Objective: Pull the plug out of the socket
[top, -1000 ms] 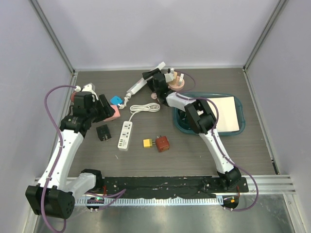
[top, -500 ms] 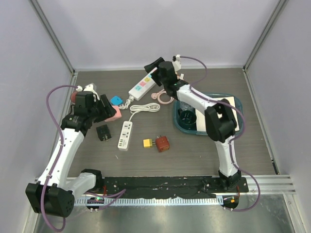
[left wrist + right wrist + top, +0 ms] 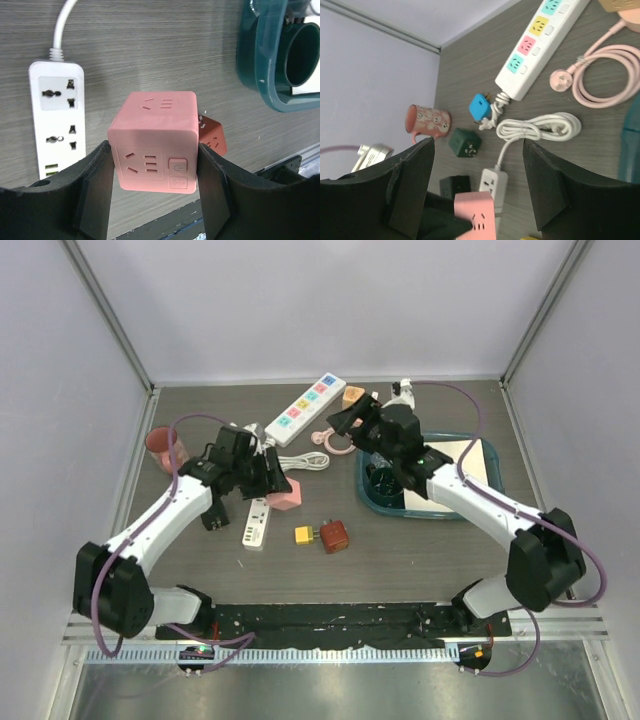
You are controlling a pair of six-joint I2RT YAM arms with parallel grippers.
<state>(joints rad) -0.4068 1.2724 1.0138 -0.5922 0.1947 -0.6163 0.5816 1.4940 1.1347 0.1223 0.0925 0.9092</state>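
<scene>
My left gripper (image 3: 276,486) is shut on a pink cube socket (image 3: 287,496), held by its sides well above the table beside a small white power strip (image 3: 257,521). In the left wrist view the cube (image 3: 155,125) sits between both fingers (image 3: 95,185) with its socket faces bare and no plug in it. A blue plug (image 3: 481,106) lies on the table by the long strip's cord, apart from the cube; the left arm hides it in the top view. My right gripper (image 3: 352,418) is open and empty, hovering over the back middle.
A long strip with coloured sockets (image 3: 305,408), a pink cable coil (image 3: 335,440) and a white cord coil (image 3: 305,462) lie at the back. A red-brown cube (image 3: 334,536) with a yellow plug (image 3: 303,534) sits centre. There are also a teal tray (image 3: 440,510), a mug (image 3: 160,443) and a black cube (image 3: 212,515).
My left arm has swung right, carrying the pink cube from the left side to the centre and away from the blue plug. My right arm has drawn back from the far edge.
</scene>
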